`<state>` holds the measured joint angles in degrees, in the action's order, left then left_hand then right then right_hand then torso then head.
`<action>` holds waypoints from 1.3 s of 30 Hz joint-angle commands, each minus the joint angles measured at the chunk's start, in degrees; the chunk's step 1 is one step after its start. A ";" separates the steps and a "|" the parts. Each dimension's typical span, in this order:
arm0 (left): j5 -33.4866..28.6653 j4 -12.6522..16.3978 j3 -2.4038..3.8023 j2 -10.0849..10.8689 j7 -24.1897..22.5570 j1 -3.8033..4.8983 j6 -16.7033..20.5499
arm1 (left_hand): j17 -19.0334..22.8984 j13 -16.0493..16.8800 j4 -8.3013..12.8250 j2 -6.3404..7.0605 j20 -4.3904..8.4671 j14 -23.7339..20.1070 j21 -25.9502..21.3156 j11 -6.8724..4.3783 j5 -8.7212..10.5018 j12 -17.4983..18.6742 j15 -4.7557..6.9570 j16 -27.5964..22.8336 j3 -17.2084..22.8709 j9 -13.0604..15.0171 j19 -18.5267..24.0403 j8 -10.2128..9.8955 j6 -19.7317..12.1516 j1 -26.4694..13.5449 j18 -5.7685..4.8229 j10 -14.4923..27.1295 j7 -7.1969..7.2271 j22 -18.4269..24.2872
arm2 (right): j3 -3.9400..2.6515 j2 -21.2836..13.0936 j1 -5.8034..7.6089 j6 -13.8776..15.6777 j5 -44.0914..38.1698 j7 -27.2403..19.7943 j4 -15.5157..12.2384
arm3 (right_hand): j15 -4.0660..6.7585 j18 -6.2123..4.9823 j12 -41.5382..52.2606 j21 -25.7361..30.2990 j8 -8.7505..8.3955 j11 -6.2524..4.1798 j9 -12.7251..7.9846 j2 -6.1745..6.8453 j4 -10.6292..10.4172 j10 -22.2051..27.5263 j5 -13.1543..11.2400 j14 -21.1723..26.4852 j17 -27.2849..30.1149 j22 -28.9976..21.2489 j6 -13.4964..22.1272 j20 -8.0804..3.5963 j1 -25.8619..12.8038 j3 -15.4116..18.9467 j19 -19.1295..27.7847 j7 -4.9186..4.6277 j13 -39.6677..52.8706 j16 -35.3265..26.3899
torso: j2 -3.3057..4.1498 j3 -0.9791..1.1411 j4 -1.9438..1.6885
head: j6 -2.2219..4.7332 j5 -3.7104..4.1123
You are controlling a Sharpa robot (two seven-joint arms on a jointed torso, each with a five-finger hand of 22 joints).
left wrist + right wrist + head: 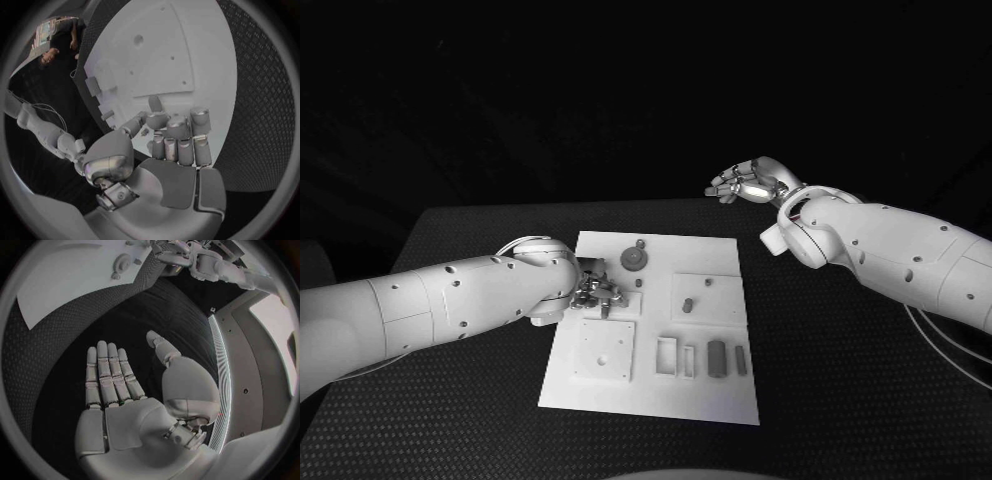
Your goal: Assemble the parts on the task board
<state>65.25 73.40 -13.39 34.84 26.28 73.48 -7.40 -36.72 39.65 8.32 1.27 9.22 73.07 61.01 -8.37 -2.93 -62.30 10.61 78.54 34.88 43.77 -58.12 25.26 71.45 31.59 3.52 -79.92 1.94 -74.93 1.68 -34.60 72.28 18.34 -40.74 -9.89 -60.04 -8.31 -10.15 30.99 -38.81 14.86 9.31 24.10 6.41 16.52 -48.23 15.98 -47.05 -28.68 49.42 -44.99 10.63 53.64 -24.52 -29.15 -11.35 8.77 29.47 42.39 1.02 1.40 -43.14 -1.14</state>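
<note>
The white task board (711, 250) lies in the middle of the black table. On it I see a round grey part (633, 258) near the far edge, a small part (687, 304) on a square block, and grey pieces (717, 358) lying beside two empty trays at the near right. My left hand (596, 293) hovers low over the board's left side with its fingers (178, 132) curled and the thumb close to them; whether anything is pinched there is hidden. My right hand (750, 185) is raised beyond the board's far right corner, flat and empty (125, 390).
A square raised plate (607, 350) with small holes sits at the board's near left, also seen past my left hand (156, 55). The board (75, 280) and round part (122, 262) lie well away from my right hand. Black table mat (862, 380) surrounds the board.
</note>
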 commanded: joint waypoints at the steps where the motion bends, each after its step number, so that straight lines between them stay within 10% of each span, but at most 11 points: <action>1: -0.10 0.05 0.02 0.03 0.00 0.00 0.12 | 0.07 -0.07 0.00 0.63 5.65 -0.31 0.06 0.14 0.10 -0.25 0.04 0.15 -0.52 0.05 0.45 0.29 -0.24 -0.47 1.14 0.14 0.04 -0.91 | -0.03 0.01 -0.01 -0.70 0.03 -0.51 -0.05 | -0.21 -0.16 0.03 0.36 0.26 0.09 -0.06 0.17 0.06 -0.33 0.08 0.09 0.07 0.08 0.18 0.30 0.61 -0.13 0.25 -0.82 -0.11 -0.04 | -0.03 -0.01 -0.03 | -0.01 0.03; 15: -2.77 1.20 0.72 1.62 -0.60 0.06 2.87 | 0.44 -0.65 -3.24 7.60 5.77 -0.82 -0.28 0.26 0.14 0.05 0.14 -0.03 0.38 0.11 0.89 0.20 -0.98 -0.56 1.48 0.22 -0.09 -0.71 | -0.03 -0.09 -0.10 -0.71 0.03 -0.50 0.04 | -0.29 -0.14 0.05 0.43 0.24 0.13 -0.14 0.21 0.02 -0.29 0.07 0.24 0.21 0.12 0.24 0.36 0.57 -0.07 0.39 -0.87 -0.30 -0.06 | -0.09 0.06 -0.02 | 0.53 -0.02; 29: -11.29 1.78 5.09 4.18 -4.14 1.29 6.53 | 1.80 -2.12 -2.71 9.18 5.18 -3.23 -1.93 1.96 0.12 2.57 -0.04 -2.51 1.34 -0.90 2.82 -2.26 -5.14 3.59 1.02 2.11 -1.88 -0.08 | -0.02 -0.19 -0.10 -0.65 0.07 -0.50 0.60 | -0.32 -0.14 0.11 0.46 0.27 0.15 -0.20 0.26 -0.03 -0.31 0.18 0.27 0.32 0.18 0.22 0.42 0.35 0.04 0.45 -0.88 -0.48 -0.01 | -0.07 0.07 -0.05 | 1.83 -0.12; 36: -11.01 1.39 5.55 5.20 -7.46 2.32 10.52 | 8.42 -8.57 2.91 4.63 0.90 -14.44 -11.57 7.71 -0.19 15.42 -6.18 -15.61 1.60 -2.61 12.70 -7.20 -15.92 12.14 -2.47 13.88 -7.17 3.76 | -0.02 -0.18 -0.14 -0.70 -0.01 -0.54 1.27 | -0.29 -0.17 0.15 0.46 0.29 0.13 -0.22 0.19 -0.02 -0.34 0.19 0.26 0.35 0.21 0.19 0.42 0.36 0.02 0.45 -0.87 -0.54 0.03 | 0.01 -0.01 -0.06 | 2.49 -0.26; 39: -11.35 0.20 5.61 4.91 -7.37 2.36 11.22 | 11.22 -11.67 3.63 5.57 -1.98 -16.06 -15.52 9.00 -1.11 21.26 -9.22 -21.34 1.49 -3.55 14.77 -7.86 -17.89 15.96 -2.50 15.54 -8.68 5.59 | -0.02 -0.18 -0.17 -0.70 -0.01 -0.54 1.44 | -0.28 -0.18 0.16 0.45 0.30 0.13 -0.23 0.16 -0.02 -0.35 0.19 0.26 0.36 0.22 0.18 0.42 0.38 0.01 0.44 -0.87 -0.56 0.04 | 0.04 -0.02 -0.05 | 2.67 -0.35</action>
<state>55.14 74.10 -7.84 39.94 21.29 75.75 0.38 -25.99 28.52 11.83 6.75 4.89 57.15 46.17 0.35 -3.83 -42.05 2.02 58.21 36.51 40.38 -43.75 17.63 54.06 46.97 1.31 -64.67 -6.68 -69.66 1.68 -34.80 72.15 18.32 -40.74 -9.89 -58.69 -8.49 -10.16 30.99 -38.59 14.86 9.31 23.94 6.63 16.52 -48.23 15.98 -46.86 -28.38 49.57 -44.99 10.83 53.87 -24.52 -28.94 -11.35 8.26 29.47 42.37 1.04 1.33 -40.67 -1.41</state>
